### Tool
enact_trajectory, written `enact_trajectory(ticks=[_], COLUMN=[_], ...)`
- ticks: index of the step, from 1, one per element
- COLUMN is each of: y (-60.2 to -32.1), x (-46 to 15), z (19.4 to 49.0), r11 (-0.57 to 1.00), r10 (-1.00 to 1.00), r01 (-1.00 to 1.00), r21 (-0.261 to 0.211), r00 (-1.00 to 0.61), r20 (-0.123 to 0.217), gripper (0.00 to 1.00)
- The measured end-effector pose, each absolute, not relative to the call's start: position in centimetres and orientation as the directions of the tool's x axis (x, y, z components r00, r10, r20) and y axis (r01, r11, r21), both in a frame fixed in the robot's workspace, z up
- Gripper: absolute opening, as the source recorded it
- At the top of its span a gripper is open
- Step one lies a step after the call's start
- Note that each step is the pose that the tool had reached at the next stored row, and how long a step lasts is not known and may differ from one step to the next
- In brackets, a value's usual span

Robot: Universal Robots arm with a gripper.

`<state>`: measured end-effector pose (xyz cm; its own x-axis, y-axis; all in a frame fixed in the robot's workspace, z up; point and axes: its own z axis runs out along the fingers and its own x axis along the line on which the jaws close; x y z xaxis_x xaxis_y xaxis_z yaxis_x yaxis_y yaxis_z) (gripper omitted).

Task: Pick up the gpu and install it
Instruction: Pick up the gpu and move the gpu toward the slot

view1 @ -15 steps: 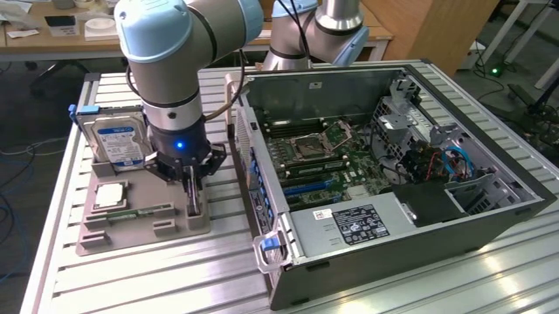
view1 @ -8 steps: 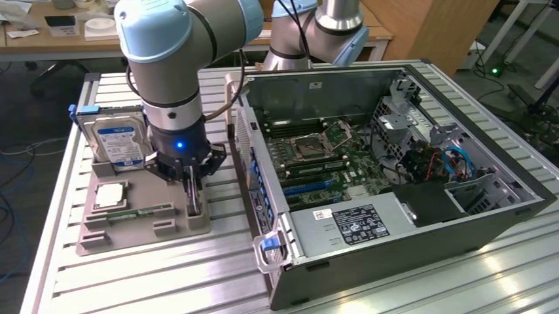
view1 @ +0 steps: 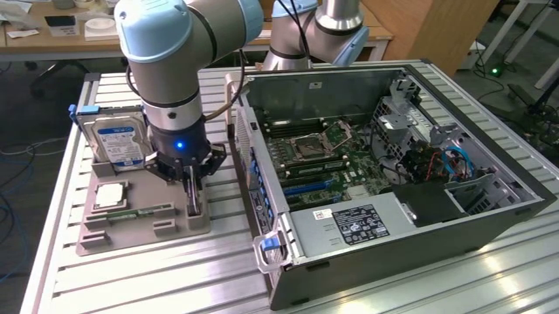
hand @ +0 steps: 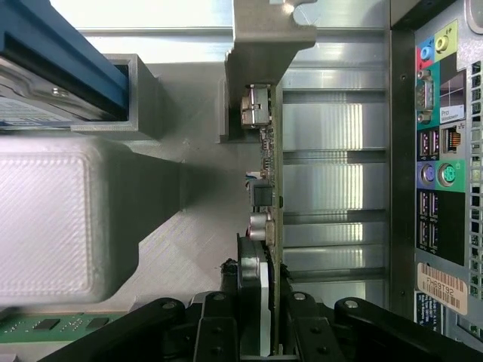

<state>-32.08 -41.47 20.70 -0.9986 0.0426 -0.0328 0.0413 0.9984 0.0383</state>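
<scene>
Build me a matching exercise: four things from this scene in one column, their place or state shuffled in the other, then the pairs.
1 gpu
2 hard drive
3 memory strip
4 computer case

a standing on edge in the grey holder
b open, motherboard showing
c on edge, in the gripper
d upright, blue-white label

Pairs: 1-c, 2-d, 3-a, 4-b
</scene>
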Motion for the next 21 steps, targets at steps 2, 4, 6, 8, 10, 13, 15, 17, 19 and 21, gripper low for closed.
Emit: enact_trajectory(ticks=[2,4,6,8,10,13,15,17,19,21], y=[-41.5,-41.5,-41.5,-41.5,-41.5,-41.5,-41.5,-41.5,-41.5,-41.5], x=[-32.1,-32.1,-32.1,-32.1,-32.1,-32.1,-32.1,-32.1,-32.1,-32.1], z=[20.7,20.7,20.7,20.7,20.7,21.2,21.8,22.4,22.9,23.5], r11=[0.998,0.998,0.998,0.998,0.998,0.998,0.998,0.998,0.998,0.998], r10=[0.043,0.043,0.043,0.043,0.043,0.043,0.043,0.043,0.043,0.043], r01=[0.041,0.041,0.041,0.041,0.041,0.041,0.041,0.041,0.041,0.041], r21=[0.038,0.038,0.038,0.038,0.039,0.038,0.038,0.038,0.038,0.038], r00=[-0.999,-0.999,-0.999,-0.999,-0.999,-0.999,-0.999,-0.999,-0.999,-0.999], r20=[-0.033,-0.033,-0.033,-0.033,-0.033,-0.033,-0.033,-0.033,-0.033,-0.033], gripper=[0.28,0.28,0.28,0.28,0.28,0.28,0.28,0.28,0.28,0.28])
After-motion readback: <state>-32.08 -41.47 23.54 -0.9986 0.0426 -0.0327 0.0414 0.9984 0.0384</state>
